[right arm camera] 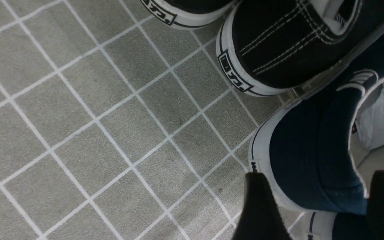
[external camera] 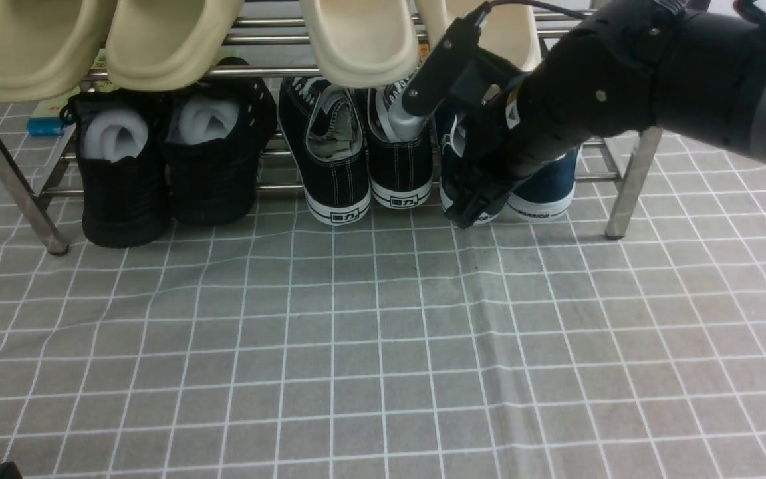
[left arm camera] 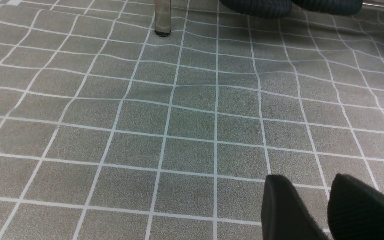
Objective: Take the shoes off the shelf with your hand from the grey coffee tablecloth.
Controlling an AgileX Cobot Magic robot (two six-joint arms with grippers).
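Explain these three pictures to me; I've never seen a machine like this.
The machine has two arms, each with a two-fingered gripper. The front view looks forward from between the arms; the other two come from wrist cameras.

A grey gridded cloth lies beneath a metal shoe rack. Beige slippers sit on top; below are black shoes, black canvas sneakers and navy slip-ons.

The right gripper is open, its fingers on either side of one navy shoe's heel, not closed on it. The left gripper holds nothing visible.
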